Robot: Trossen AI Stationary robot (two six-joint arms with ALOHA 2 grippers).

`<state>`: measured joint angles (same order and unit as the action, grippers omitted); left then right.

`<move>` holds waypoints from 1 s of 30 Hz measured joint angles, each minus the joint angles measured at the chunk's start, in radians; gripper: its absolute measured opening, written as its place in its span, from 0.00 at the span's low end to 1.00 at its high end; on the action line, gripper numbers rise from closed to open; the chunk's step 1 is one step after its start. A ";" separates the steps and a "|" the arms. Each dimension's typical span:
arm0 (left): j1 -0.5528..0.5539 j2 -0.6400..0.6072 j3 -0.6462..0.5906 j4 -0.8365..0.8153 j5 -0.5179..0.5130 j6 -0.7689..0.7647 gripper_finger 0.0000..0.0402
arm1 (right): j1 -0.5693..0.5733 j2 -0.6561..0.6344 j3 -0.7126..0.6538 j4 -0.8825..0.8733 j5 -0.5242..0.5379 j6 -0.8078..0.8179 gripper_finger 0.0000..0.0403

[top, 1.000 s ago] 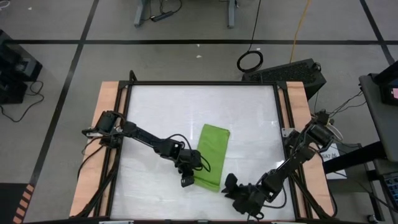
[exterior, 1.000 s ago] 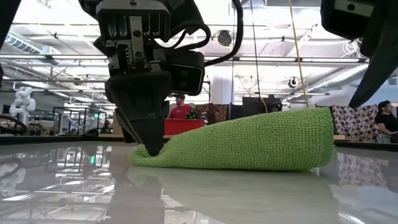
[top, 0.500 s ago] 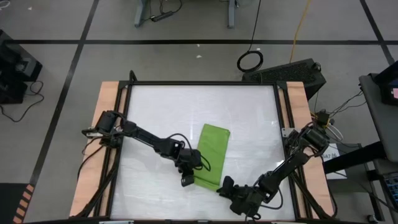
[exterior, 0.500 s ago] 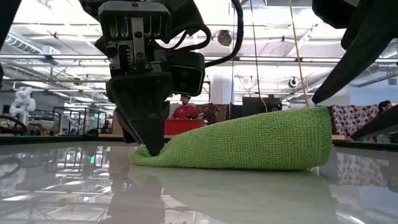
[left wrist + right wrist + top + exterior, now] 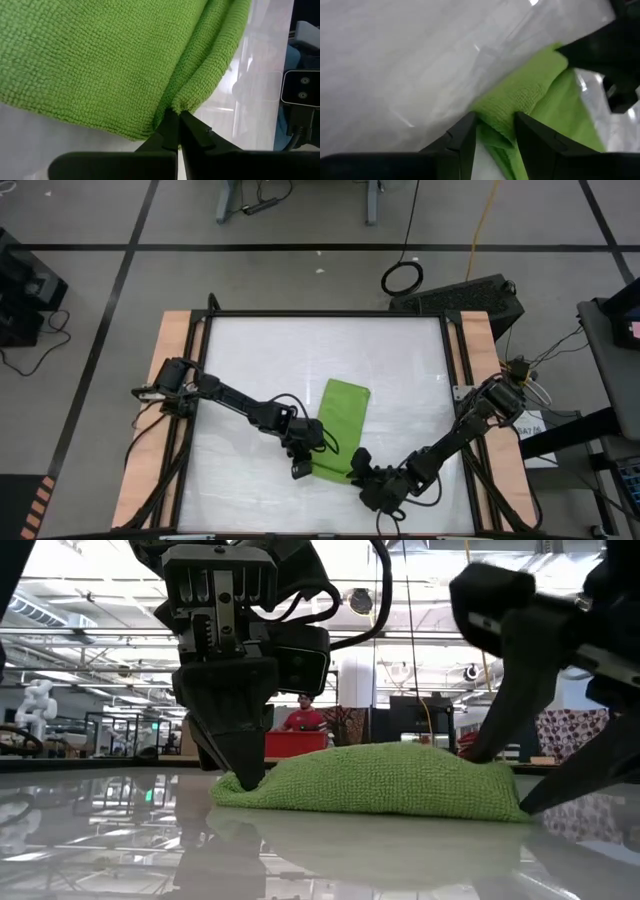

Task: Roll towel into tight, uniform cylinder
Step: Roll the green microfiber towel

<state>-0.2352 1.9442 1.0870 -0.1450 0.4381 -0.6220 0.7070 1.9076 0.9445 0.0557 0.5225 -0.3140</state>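
Now left tool (image 5: 176, 131) pinches soft looped-pile towel (image 5: 338, 428) corner

The towel (image 5: 385, 780) is showing as soft looped cloth, matt and nubbly, with its terry weave standing out plainly in the left wrist view (image 5: 100, 60). The table (image 5: 270, 360) is looking white, smooth and glossy, mirroring the ceiling lights and the towel's underside (image 5: 300, 840). Its side rails (image 5: 172, 340) are appearing as pale, matt wood. The left gripper (image 5: 243, 778) is looking like dark matt plastic with bare metal screws and ribs on its body. The right gripper (image 5: 492, 131) fingers (image 5: 465, 137) are showing smooth and black with a slight sheen.
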 joint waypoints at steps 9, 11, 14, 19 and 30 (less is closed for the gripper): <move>0.000 0.000 0.000 0.004 -0.001 0.010 0.10 | -0.030 -0.004 0.001 -0.046 -0.116 0.142 0.32; 0.000 0.000 0.000 0.004 -0.002 0.020 0.13 | -0.038 -0.004 0.001 -0.050 -0.142 0.167 0.32; -0.004 0.000 0.000 0.005 -0.004 0.030 0.19 | -0.049 -0.005 0.001 -0.056 -0.182 0.205 0.32; -0.005 -0.001 0.000 0.009 -0.004 0.060 0.30 | -0.065 -0.005 0.001 -0.059 -0.225 0.250 0.32; -0.020 -0.123 -0.001 -0.092 -0.163 0.195 0.42 | -0.088 -0.005 0.001 -0.062 -0.339 0.355 0.32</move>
<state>-0.2553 1.8209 1.0859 -0.2369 0.2753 -0.4271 0.6191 1.9030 0.9451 -0.0061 0.1835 0.0406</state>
